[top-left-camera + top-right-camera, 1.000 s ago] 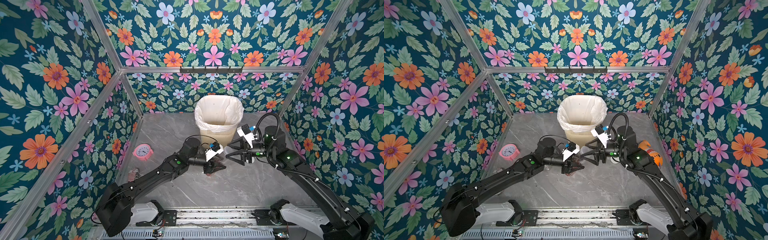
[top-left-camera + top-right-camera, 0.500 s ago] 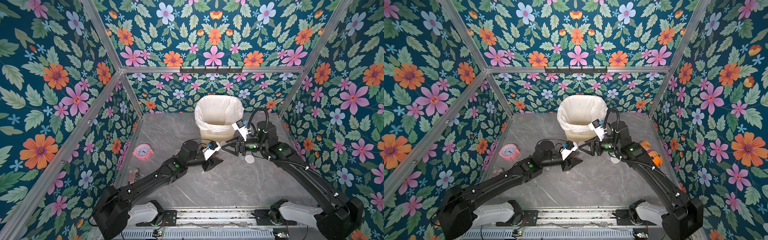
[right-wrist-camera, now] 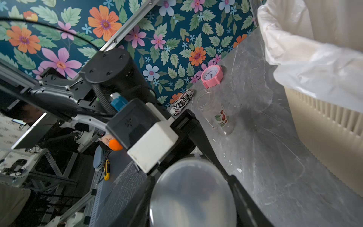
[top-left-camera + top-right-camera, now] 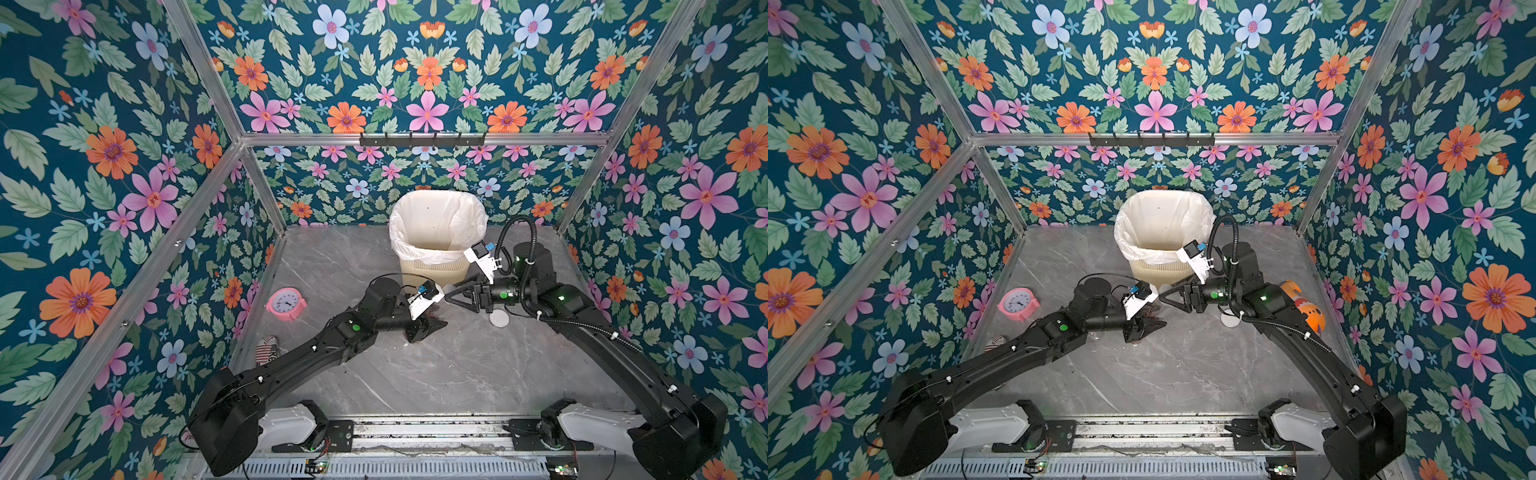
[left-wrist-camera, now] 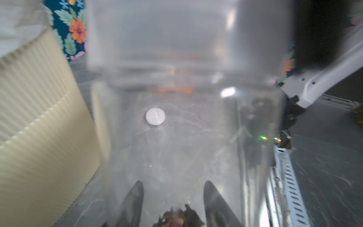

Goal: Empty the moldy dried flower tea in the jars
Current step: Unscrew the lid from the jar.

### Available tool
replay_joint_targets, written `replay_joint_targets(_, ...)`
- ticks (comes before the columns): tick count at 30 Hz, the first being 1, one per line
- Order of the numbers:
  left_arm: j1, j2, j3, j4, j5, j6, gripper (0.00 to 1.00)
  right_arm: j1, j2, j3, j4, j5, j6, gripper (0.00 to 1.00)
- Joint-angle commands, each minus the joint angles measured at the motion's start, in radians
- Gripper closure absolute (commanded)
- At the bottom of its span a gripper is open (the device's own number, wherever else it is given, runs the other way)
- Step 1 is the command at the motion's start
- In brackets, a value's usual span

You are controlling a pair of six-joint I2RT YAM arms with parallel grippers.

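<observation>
Dried flower tea (image 5: 176, 218) shows as a little clump of red-brown buds inside the narrow jar (image 5: 186, 137), down by the fingers (image 5: 135, 198) of the left hand (image 4: 430, 327). The left hand is grasping this clear jar from both sides, near the cream bin (image 4: 436, 269) with the white bag in it. The left wrist view is blurry, so it is hard to tell how much tea is in the jar. The right hand (image 3: 192, 184) comes in from the other side and meets the jar at its far end. Its two fingers (image 3: 242, 198) press on the sides of a round clear lid (image 3: 193, 196), so this hand is grasping the lid. In both top views the two hands are almost tip to tip near the middle of the grey desk (image 4: 415, 382). The right hand is the one closer to the bin. A second jar (image 3: 214, 112) lies on its side on the desk. It is open, looks empty and has a small flower picture on it. It lies near the pink clock (image 4: 286, 304) and the red-and-white can (image 4: 266, 353), which sit by the wall on the robot's left. A flat white lid (image 4: 499, 319) lies on the desk just beside the right arm, apart from both jars. A few tiny dark specks dot the white bag inside the bin.
</observation>
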Motion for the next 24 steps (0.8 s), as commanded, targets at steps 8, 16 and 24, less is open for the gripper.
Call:
replay_joint_targets(8, 0.0, 0.012, 0.06, -0.037, 0.463, -0.071, 0.77, 0.004, -0.107, -0.09, -0.123, -0.346, -0.397, 0.55)
replay_joint_targets(16, 0.002, -0.007, 0.061, -0.055, 0.352, -0.017, 0.79, 0.003, -0.116, -0.131, 0.118, -0.347, -0.132, 0.31)
replay_joint_targets(24, -0.003, -0.027, 0.009, 0.024, -0.044, 0.033, 0.8, 0.002, -0.033, -0.001, 0.028, 0.038, 0.108, 0.17)
